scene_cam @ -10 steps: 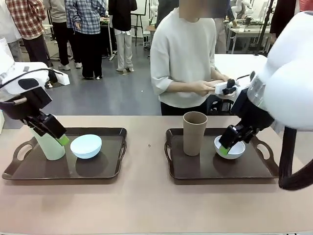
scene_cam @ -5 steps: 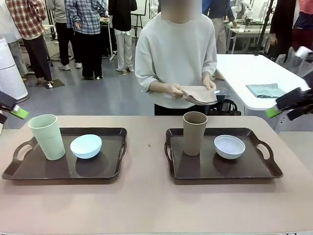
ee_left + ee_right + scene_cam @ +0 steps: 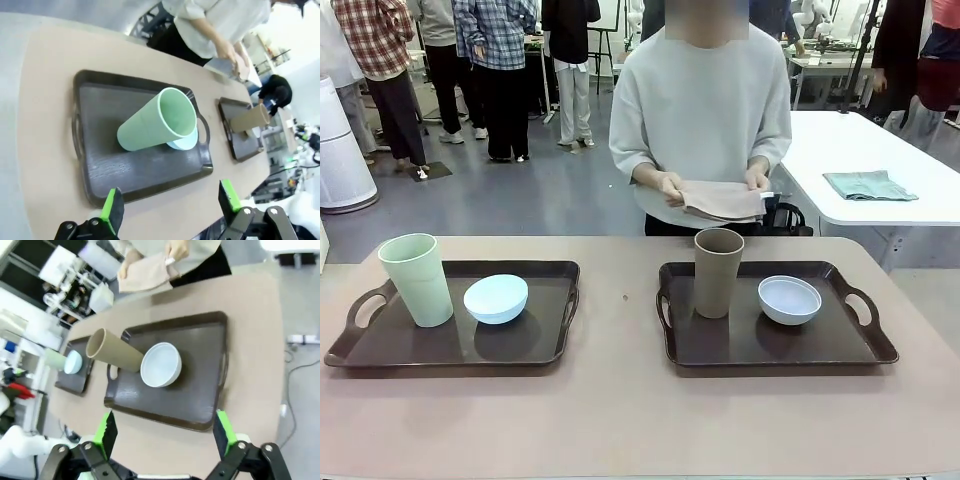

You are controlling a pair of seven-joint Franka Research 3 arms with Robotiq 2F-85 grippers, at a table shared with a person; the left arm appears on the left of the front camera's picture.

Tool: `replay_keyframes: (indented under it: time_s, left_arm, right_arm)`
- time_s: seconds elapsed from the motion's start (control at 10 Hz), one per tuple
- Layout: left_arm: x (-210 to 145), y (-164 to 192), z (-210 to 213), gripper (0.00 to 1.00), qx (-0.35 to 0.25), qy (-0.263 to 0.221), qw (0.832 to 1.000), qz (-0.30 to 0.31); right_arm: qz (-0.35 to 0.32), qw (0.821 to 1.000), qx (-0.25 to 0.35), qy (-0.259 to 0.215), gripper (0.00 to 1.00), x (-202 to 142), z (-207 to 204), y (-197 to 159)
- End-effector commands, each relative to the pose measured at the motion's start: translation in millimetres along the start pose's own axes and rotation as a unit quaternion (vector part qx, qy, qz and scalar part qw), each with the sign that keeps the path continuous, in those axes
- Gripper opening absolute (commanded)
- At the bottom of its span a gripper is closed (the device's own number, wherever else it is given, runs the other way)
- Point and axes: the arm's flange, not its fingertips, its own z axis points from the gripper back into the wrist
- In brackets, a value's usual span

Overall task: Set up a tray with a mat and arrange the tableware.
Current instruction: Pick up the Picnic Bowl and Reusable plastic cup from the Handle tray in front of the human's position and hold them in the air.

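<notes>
I find both sets of jaws released and empty. The pale green tall plastic tumbler and light blue small round bowl stand on the left dark brown tray. The person holds the folded beige mat. I'd lift the tableware clear first.

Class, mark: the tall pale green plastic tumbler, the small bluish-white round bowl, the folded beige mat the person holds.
tall pale green plastic tumbler [image 3: 417,285]: front view, side wall.
small bluish-white round bowl [image 3: 790,298]: front view, inner hollow.
folded beige mat [image 3: 725,200]: front view, top fold.
</notes>
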Motion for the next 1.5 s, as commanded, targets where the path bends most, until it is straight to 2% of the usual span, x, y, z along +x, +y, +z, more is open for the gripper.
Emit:
replay_keyframes:
  time_s: [0.0, 0.2, 0.3, 1.4]
  left_arm:
    - [-20.1, 1.5, -16.7, 1.0, -0.017, -0.002, 1.0, 0.005]
    - [-23.3, -1.6, -18.6, 1.0, -0.021, -0.008, 1.0, -0.004]
    - [-3.0, 9.5, -4.1, 1.0, -0.013, -0.004, 1.0, 0.016]
    - [-3.0, 9.5, -4.1, 1.0, -0.013, -0.004, 1.0, 0.016]
  right_arm:
    - [-0.027, 0.998, 0.032, -0.043, 1.0, -79.3, -15.3, -7.9]
    - [-0.039, 0.996, 0.041, -0.062, 1.0, -86.4, -6.0, -20.2]
    - [-0.039, 0.998, 0.021, -0.042, 1.0, -19.8, 24.4, -32.8]
    - [-0.039, 0.998, 0.021, -0.042, 1.0, -19.8, 24.4, -32.8]
